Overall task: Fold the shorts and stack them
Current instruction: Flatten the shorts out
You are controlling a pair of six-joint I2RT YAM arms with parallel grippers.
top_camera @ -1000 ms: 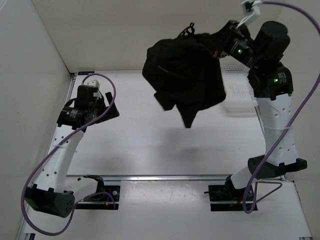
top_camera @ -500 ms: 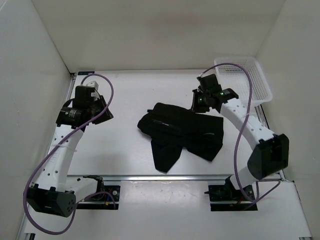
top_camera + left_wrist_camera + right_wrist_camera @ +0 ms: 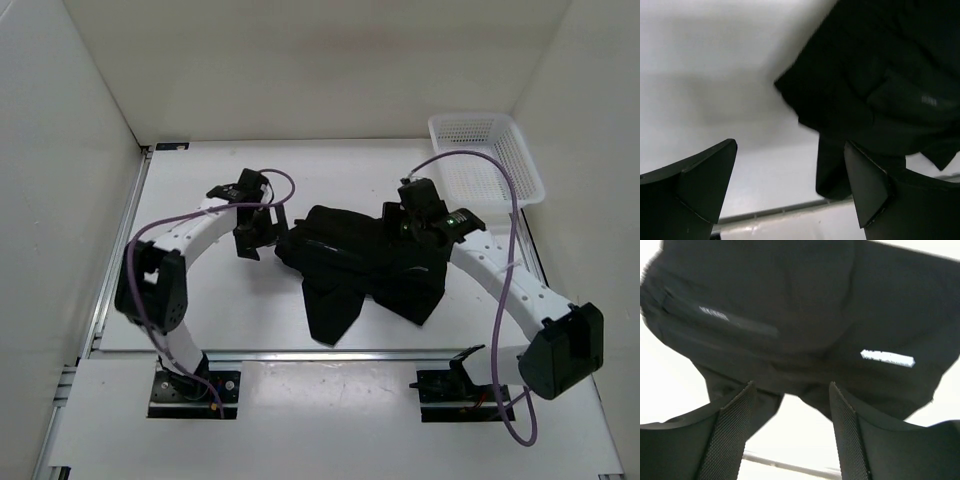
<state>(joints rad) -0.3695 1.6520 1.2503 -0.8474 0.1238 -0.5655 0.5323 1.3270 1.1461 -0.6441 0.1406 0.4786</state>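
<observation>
The black shorts [image 3: 365, 270] lie crumpled on the white table, one leg reaching toward the near edge. My left gripper [image 3: 264, 236] stands open at their left edge. In the left wrist view its gripper [image 3: 790, 167] is spread wide over bare table, with the shorts [image 3: 880, 75] just ahead of its right finger [image 3: 867, 187]. My right gripper [image 3: 396, 224] hovers open over the shorts' far right part. In the right wrist view its gripper [image 3: 790, 407] holds nothing, and the shorts [image 3: 790, 315] fill the view beyond its fingertips.
A white mesh basket [image 3: 487, 158] stands at the back right corner. White walls close in the left, back and right sides. A metal rail [image 3: 320, 354] runs along the table's near edge.
The shorts, held up in the air by my right gripper a second ago, now lie on the table. My right gripper has let go and opened. My left arm has swung in to their left edge.
</observation>
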